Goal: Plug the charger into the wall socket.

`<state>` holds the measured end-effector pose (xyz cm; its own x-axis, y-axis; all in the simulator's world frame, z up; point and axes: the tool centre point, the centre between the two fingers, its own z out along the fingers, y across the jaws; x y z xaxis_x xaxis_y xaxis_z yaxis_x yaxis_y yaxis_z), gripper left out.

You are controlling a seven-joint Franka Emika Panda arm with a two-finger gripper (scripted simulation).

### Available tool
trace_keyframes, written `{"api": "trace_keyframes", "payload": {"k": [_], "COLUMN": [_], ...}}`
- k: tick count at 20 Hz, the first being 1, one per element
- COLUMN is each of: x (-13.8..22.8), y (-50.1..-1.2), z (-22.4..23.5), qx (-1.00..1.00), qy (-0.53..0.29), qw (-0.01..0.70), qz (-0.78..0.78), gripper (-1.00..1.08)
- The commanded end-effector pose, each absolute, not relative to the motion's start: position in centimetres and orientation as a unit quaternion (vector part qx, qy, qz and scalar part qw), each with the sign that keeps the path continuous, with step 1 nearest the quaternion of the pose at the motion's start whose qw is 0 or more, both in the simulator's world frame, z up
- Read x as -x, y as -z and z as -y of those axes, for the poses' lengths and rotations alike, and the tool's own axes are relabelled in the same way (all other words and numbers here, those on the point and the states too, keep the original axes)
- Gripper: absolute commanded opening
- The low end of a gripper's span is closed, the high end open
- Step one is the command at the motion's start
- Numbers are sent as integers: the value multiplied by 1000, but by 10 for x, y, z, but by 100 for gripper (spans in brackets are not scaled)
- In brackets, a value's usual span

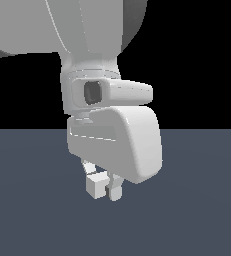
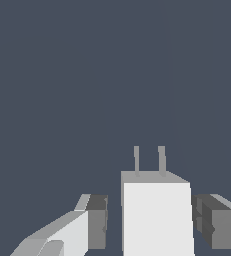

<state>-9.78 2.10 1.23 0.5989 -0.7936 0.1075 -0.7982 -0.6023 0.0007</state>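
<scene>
- Fingertips (image 2: pixel 98 222) of the gripper (image 1: pixel 103 186) stand narrowly apart on either side of the charger (image 2: pixel 157 215); gaps show beside the pads, so I cannot tell if they grip it.
- Judged best: close squarely on the flat sides, keeping the prongs (image 2: pixel 149 160) free and level.
- Charger: off-white box, two thin grey prongs pointing away from the wrist, over the dark floor (image 1: pixel 197 210).
- Wall socket: not in view.
</scene>
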Motion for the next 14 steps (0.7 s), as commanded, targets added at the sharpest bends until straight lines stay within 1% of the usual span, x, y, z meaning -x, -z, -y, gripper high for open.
{"api": "trace_keyframes", "payload": {"k": [1, 14], "x": [97, 97], "y": [-12, -13], "z": [-21, -21], "qx": [-894, -897], "qy": [-48, -49], "qw": [24, 24], "qz": [445, 439], "gripper": [-100, -100]}}
